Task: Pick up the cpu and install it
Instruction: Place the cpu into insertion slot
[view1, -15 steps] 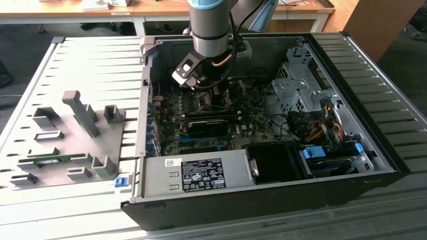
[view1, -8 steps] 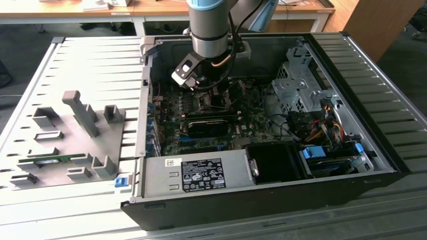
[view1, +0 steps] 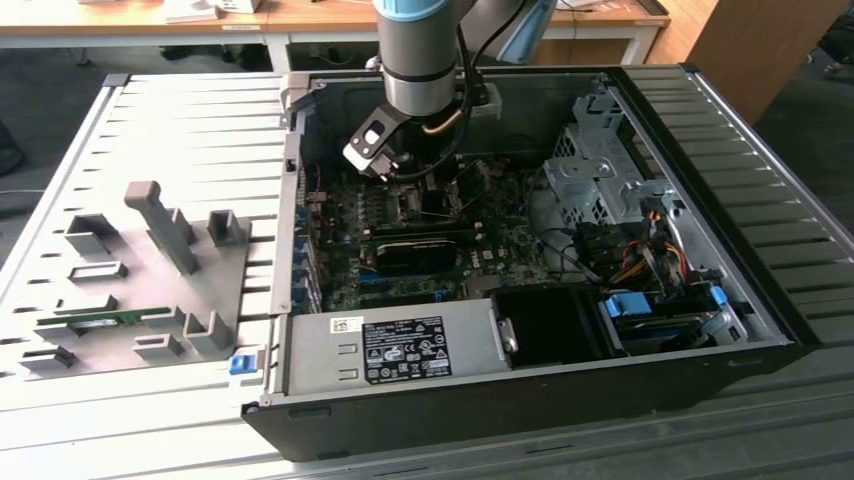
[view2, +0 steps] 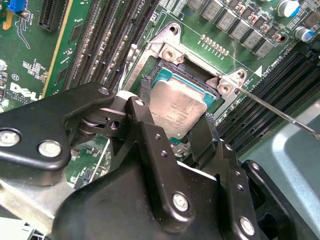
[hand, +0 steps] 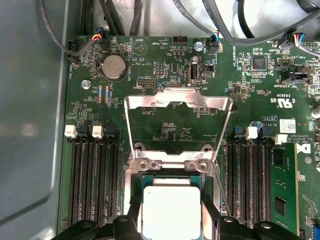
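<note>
The cpu (view2: 177, 112), a flat square chip with a silver-grey lid and a thin greenish rim, sits at the dark square socket (view2: 197, 75) on the green motherboard. It also appears in the first wrist view as the cpu (hand: 170, 207). My gripper (view2: 177, 102) is shut on it, with one black finger (view2: 145, 87) on each of two opposite edges. I cannot tell whether the chip is seated or just above the socket. The socket's hinged metal frame (hand: 177, 102) is swung open. In the exterior view the gripper (view1: 416, 180) reaches down inside the open computer case (view1: 534, 400).
Black memory slots (hand: 92, 180) flank the socket, and a green memory stick (hand: 282, 190) stands in one. A thin lever rod (view2: 280, 112) sticks out beside the socket. A black cooler (view1: 420, 255), a power supply (view1: 387, 350) and a drive cage (view1: 601, 170) crowd the case. A grey fixture plate (view1: 134, 280) lies at the exterior view's left.
</note>
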